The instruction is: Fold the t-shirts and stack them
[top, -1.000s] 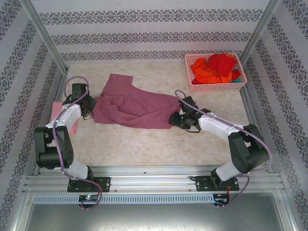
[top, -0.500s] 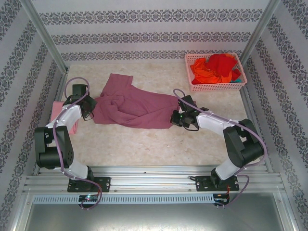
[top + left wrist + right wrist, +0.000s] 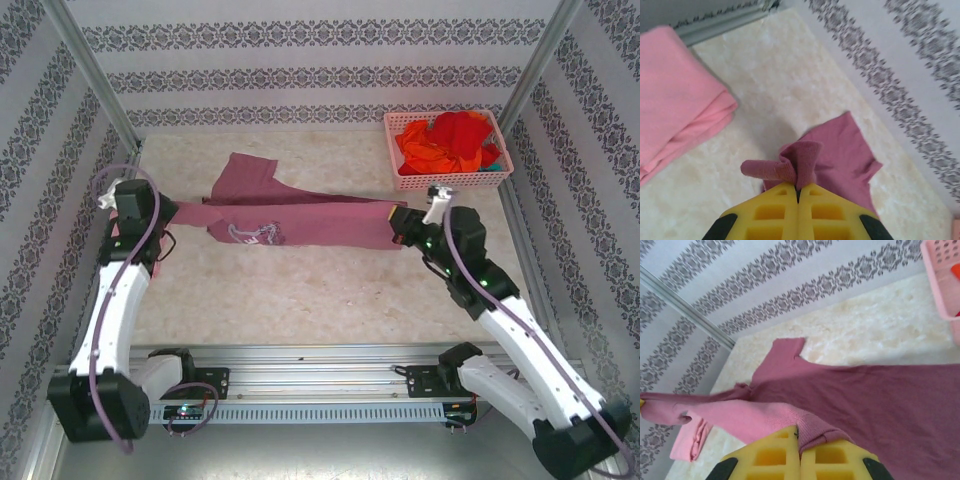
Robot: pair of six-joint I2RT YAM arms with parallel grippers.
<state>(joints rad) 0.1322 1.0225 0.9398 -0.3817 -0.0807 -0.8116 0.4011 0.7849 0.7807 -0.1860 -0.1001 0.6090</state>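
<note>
Now that both arms have risen and drawn apart, the dusty mauve-maroon cloth t-shirt (image 3: pixel 300 222) hangs stretched left to right above mid-table instead of lying crumpled. The left gripper (image 3: pixel 798 186) and right gripper (image 3: pixel 799 432) each pinch an edge, so it looks ready to be laid flat.

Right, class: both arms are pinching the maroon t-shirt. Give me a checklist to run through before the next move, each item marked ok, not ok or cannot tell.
1. Left gripper shut on the maroon t-shirt: ok, cloth is pinched between its fingers.
2. Right gripper shut on the same shirt: ok.
3. Shirt stretched between the two grippers: ok, though one sleeve trails toward the back wall.
4. Shirt free of twists and bunching: cannot tell.
5. Folded pink t-shirt apart from the maroon one: ok.
6. Basket of red and orange t-shirts apart from the maroon shirt: ok.
</note>
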